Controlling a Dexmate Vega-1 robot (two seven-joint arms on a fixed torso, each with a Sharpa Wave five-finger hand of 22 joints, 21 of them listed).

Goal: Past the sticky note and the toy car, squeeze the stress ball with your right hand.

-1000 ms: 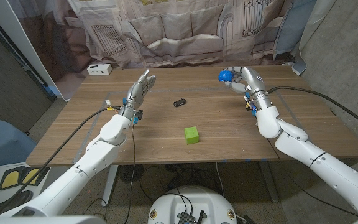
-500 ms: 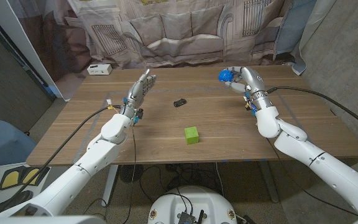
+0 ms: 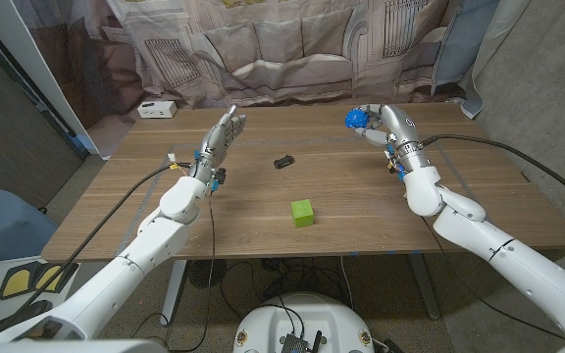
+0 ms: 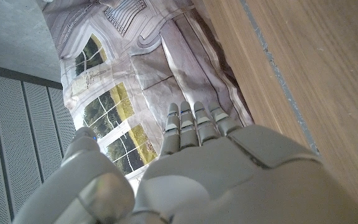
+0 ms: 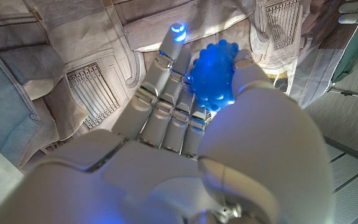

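A knobbly blue stress ball (image 3: 354, 120) is up off the far right part of the wooden table (image 3: 361, 211), and my right hand (image 3: 385, 124) holds it between thumb and fingers. The right wrist view has the ball (image 5: 213, 81) glowing blue against the fingers of my right hand (image 5: 185, 149). Near the table's middle lies a small black toy car (image 3: 283, 162). The green sticky note block (image 3: 303, 213) sits closer to the front edge. My left hand (image 3: 222, 139) hangs above the table's left side, fingers straight and apart, holding nothing; its palm (image 4: 216, 168) shows in the left wrist view.
A white box (image 3: 156, 109) sits at the far left corner of the table. A printed cloth backdrop (image 3: 292, 49) hangs right behind the far edge. Cables run along both arms.
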